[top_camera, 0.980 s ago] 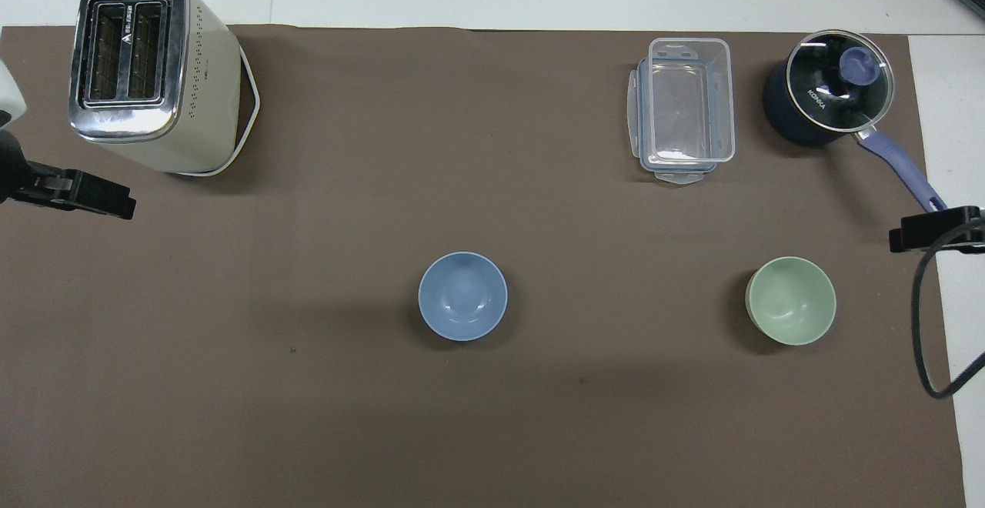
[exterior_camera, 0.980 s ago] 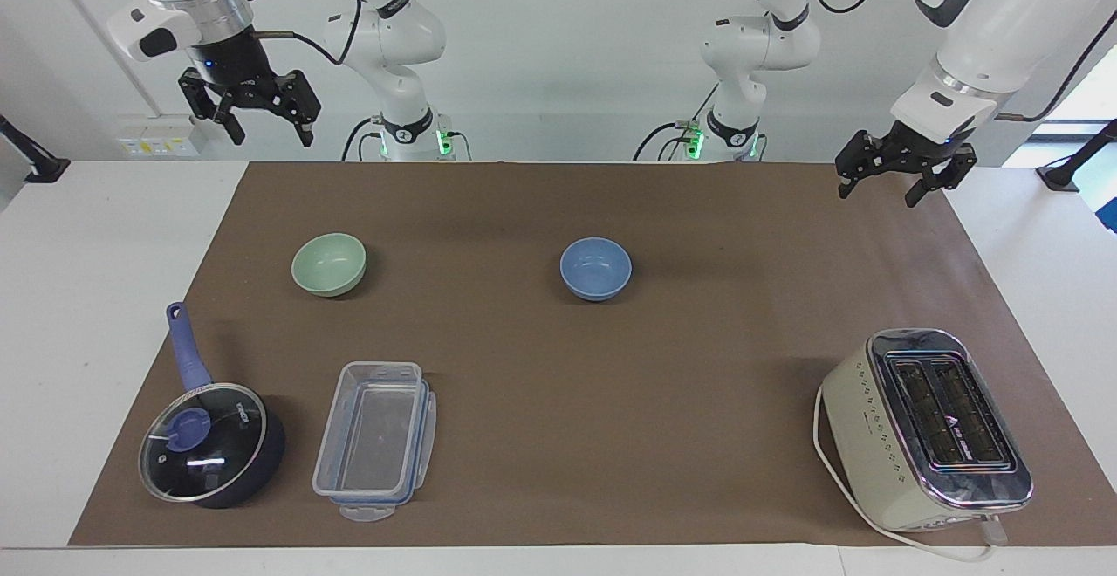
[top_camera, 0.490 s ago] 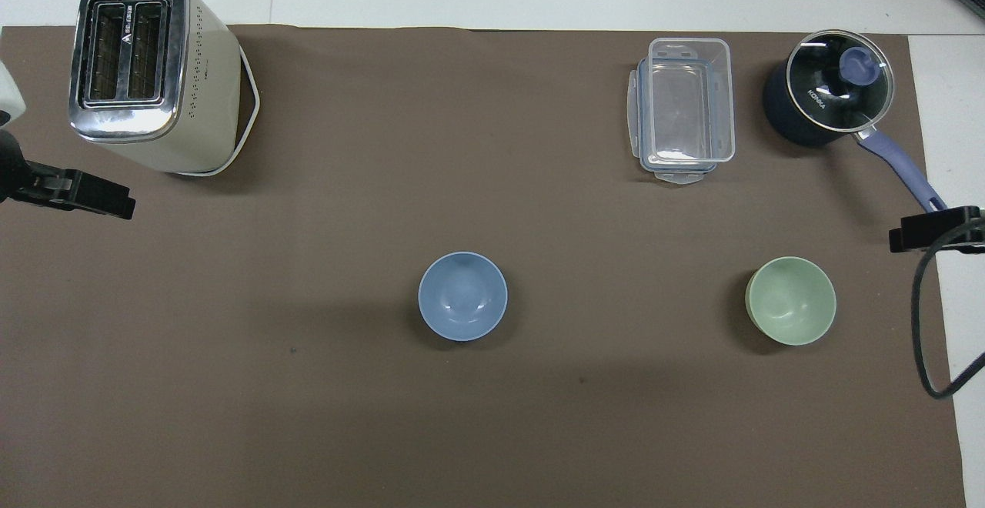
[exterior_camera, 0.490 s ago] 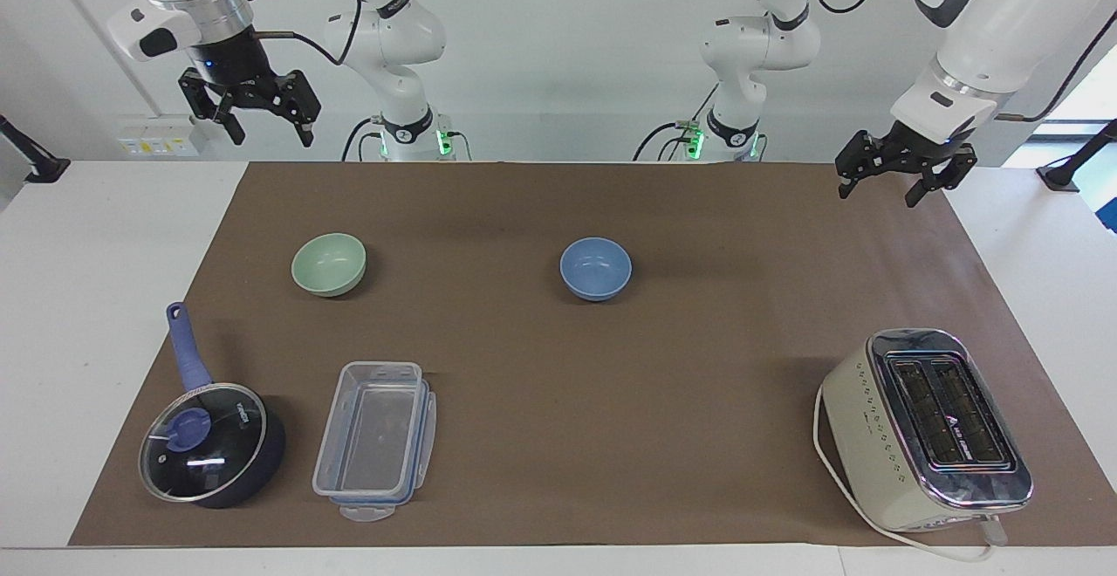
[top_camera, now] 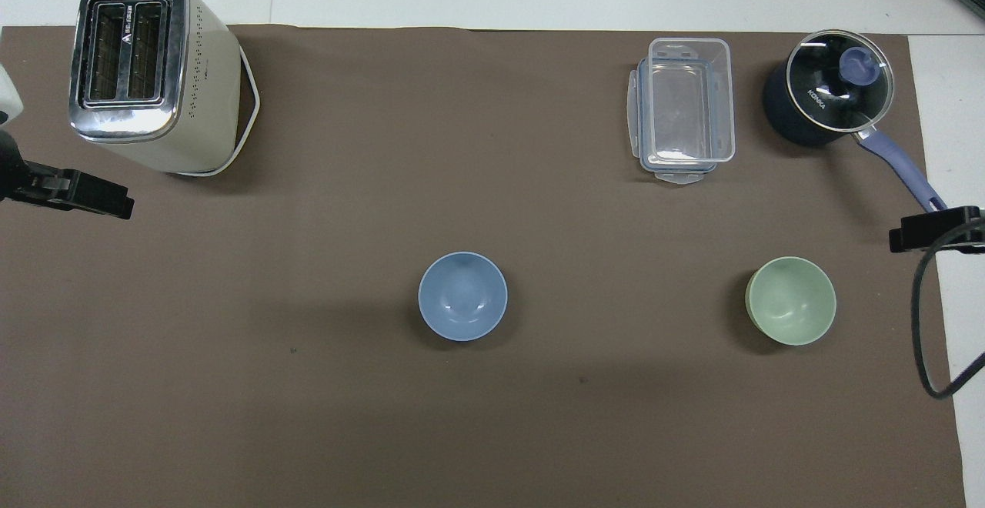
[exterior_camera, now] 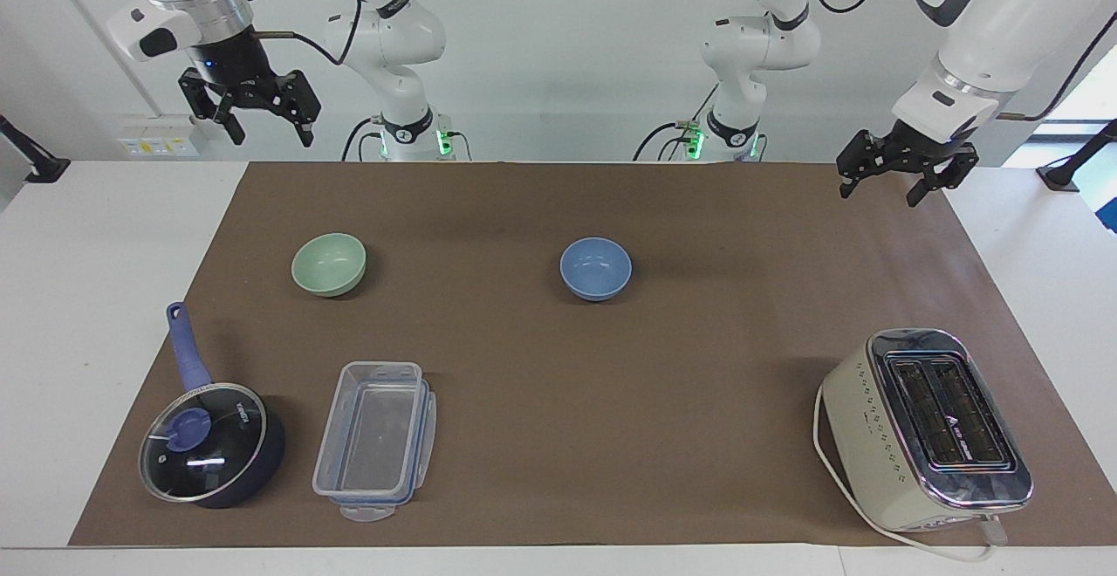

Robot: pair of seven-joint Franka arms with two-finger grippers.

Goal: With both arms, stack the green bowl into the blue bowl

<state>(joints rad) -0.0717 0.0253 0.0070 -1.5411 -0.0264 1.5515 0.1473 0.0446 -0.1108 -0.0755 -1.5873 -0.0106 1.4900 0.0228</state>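
Observation:
The green bowl [exterior_camera: 329,264] [top_camera: 791,300] stands upright and empty on the brown mat toward the right arm's end. The blue bowl [exterior_camera: 595,268] [top_camera: 462,295] stands upright and empty near the mat's middle, well apart from it. My right gripper [exterior_camera: 270,134] is open and empty, raised high over the mat's corner by the robots at the right arm's end. My left gripper [exterior_camera: 878,195] is open and empty, raised over the mat's corner at the left arm's end. Neither touches a bowl.
A cream toaster [exterior_camera: 925,428] [top_camera: 146,69] stands farther from the robots at the left arm's end. A clear plastic container [exterior_camera: 375,441] [top_camera: 685,108] and a dark blue lidded saucepan [exterior_camera: 209,445] [top_camera: 827,96] stand farther out than the green bowl.

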